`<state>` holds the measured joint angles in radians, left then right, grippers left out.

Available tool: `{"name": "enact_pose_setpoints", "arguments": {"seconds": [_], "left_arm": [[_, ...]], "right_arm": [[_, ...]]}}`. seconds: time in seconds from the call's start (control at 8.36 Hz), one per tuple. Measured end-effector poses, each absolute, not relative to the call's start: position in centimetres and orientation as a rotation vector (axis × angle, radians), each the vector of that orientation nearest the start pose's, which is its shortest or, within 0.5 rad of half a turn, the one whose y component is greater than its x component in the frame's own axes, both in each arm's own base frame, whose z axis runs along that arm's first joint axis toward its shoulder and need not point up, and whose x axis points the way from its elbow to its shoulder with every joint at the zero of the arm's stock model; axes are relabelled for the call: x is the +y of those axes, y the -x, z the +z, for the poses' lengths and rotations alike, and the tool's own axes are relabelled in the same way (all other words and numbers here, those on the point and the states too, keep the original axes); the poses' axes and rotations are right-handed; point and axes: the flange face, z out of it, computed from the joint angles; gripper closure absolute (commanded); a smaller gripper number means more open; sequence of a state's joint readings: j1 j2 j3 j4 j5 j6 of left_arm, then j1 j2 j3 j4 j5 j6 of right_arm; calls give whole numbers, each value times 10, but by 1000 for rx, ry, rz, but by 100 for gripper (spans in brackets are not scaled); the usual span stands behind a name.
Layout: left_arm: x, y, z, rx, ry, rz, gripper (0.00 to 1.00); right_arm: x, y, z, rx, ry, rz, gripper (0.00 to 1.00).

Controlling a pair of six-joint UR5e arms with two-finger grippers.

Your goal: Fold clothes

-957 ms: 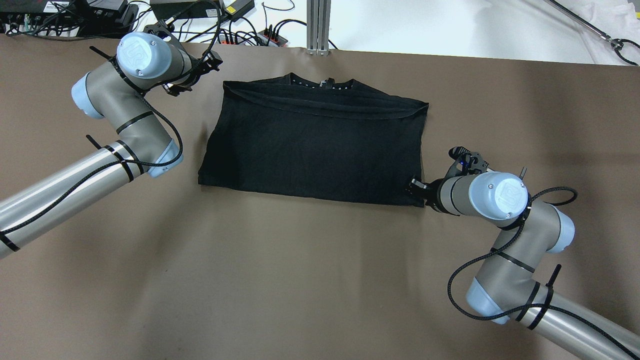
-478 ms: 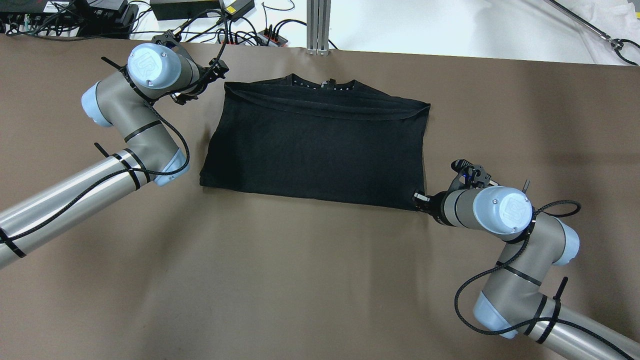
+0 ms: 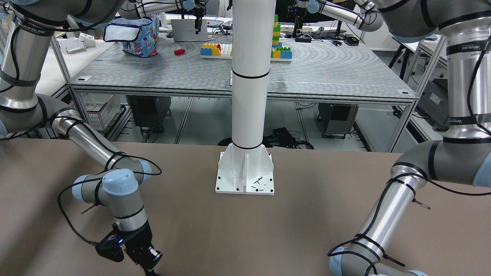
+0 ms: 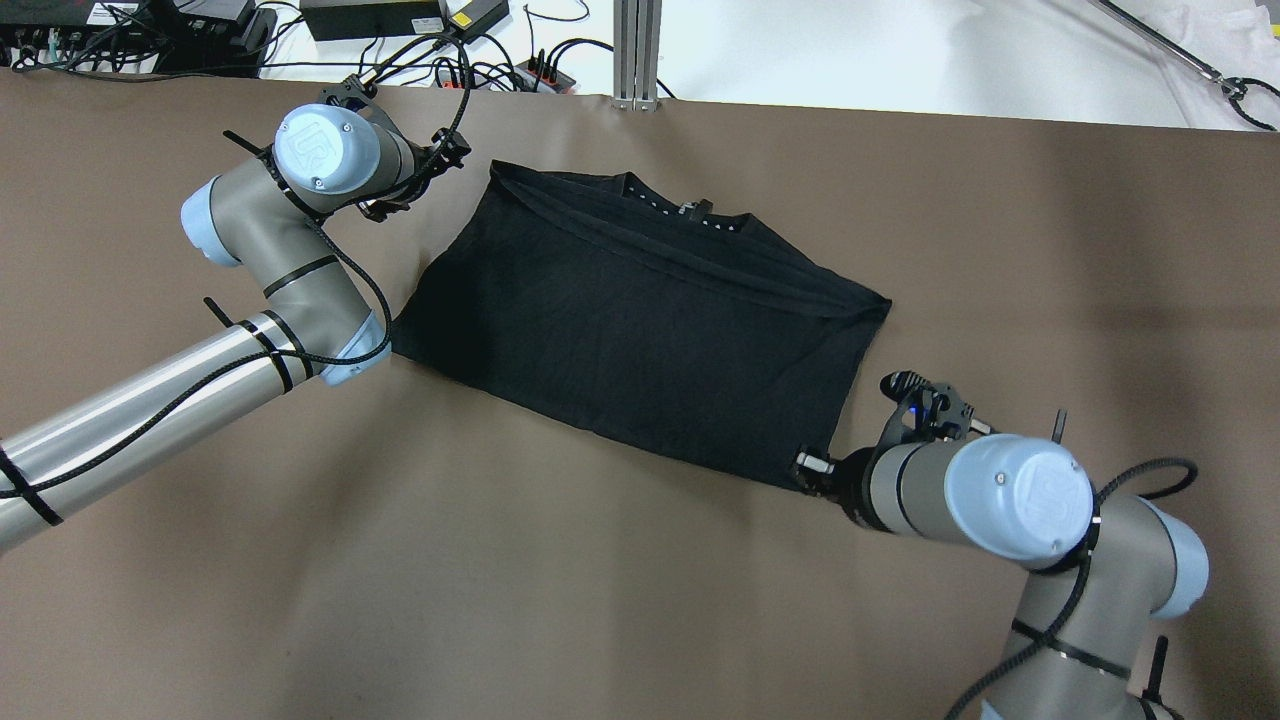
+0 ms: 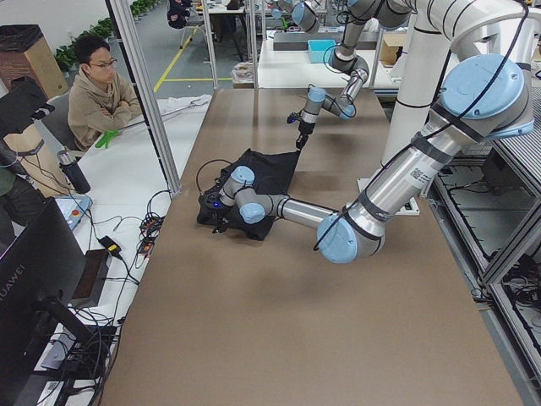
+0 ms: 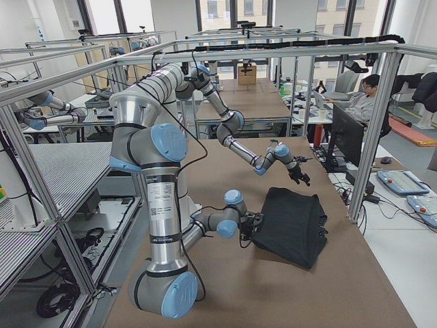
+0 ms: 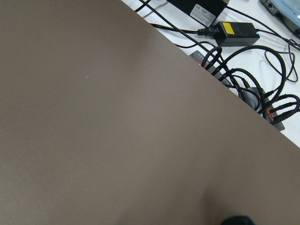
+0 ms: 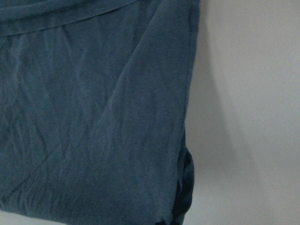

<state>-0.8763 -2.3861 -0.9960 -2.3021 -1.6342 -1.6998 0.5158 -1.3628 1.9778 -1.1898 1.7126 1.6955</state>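
The clothes (image 4: 640, 310), one black folded piece, lie slanted across the brown table (image 4: 500, 580). My right gripper (image 4: 800, 468) is at their near right corner and is shut on it. The right wrist view fills with the cloth (image 8: 93, 117), with a dark fingertip (image 8: 185, 194) at its edge. My left gripper (image 4: 462, 150) hovers just left of the cloth's far left corner, apart from it. Its jaws are wide open. The left wrist view shows only bare table (image 7: 93, 140) and cables (image 7: 243, 75).
Cables and power bricks (image 4: 400, 20) lie beyond the table's far edge beside an aluminium post (image 4: 637, 50). A white post's base plate (image 3: 245, 178) stands on the robot's side. A seated operator (image 5: 97, 93) is past the far edge.
The right gripper has pulled the cloth's near right corner toward the robot, so the cloth has swung clockwise. The left gripper has moved right, along the far edge, toward the cloth's far left corner.
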Motion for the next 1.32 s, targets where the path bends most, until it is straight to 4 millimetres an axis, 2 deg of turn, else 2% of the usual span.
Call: {"name": "enact_pose_setpoints", "arguments": {"seconds": [0.12, 0.24, 0.36, 0.48, 0.6, 0.72, 0.84, 0.96, 1.2, 1.32], "left_arm": [[-716, -436, 334, 963, -309, -891, 1], [-714, -439, 333, 965, -308, -887, 1], [-710, -444, 331, 971, -307, -879, 1], [-706, -446, 327, 981, -308, -867, 1], [-703, -444, 322, 996, -313, -857, 1], [-695, -438, 320, 1012, -322, -850, 1], [-676, -427, 323, 1037, -329, -839, 1], [-648, -414, 324, 1068, -333, -820, 1], [-571, -395, 318, 1100, -307, -762, 1], [-532, -391, 317, 1100, -275, -726, 4]], "right_arm": [[-330, 423, 296, -1016, -11, 481, 100], [-285, 436, 282, -1023, 48, 425, 35], [-237, 448, 267, -1041, 105, 345, 5], [-194, 455, 255, -1060, 155, 267, 5], [-167, 458, 248, -1071, 187, 217, 5], [-156, 459, 244, -1077, 200, 196, 5], [-156, 458, 243, -1081, 197, 198, 5], [-167, 454, 243, -1085, 178, 222, 5], [-192, 450, 243, -1094, 81, 300, 5], [-204, 451, 245, -1094, -3, 353, 5]]}}
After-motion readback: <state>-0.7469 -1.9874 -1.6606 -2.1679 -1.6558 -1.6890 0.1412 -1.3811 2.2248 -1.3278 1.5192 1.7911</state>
